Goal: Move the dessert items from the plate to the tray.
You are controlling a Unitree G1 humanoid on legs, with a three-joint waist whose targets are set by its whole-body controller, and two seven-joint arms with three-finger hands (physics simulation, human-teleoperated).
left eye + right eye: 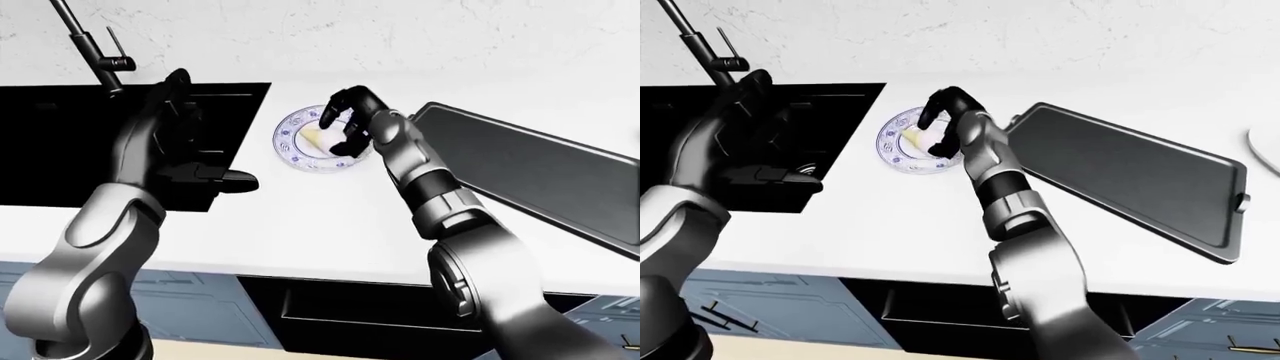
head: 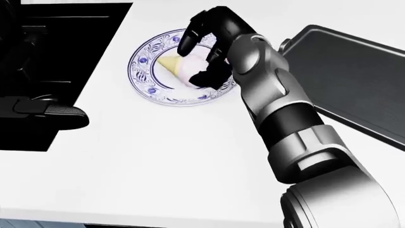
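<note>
Far left of the eye views: black recessed sink [image 1: 60,142] set into the white countertop [image 2: 158,156], with a slim dark faucet [image 1: 95,52] rising at its upper edge. Over the sink: left hand [image 1: 185,131], black three-fingered, raised above the basin, fingers spread loosely and holding nothing. Centre: round white plate with a blue floral rim [image 2: 144,61], resting on the countertop just right of the sink. On the plate: pale dessert piece [image 2: 180,66], a yellowish wedge-shaped end pointing left and a pinkish-white rounded body, partly hidden under the fingers. Above it: right hand [image 2: 202,50], black fingers curled down around the dessert's right portion; firm closure not discernible. Right: flat dark grey rectangular tray with a raised rim [image 1: 1120,169], lying angled on the countertop, near the plate.
</note>
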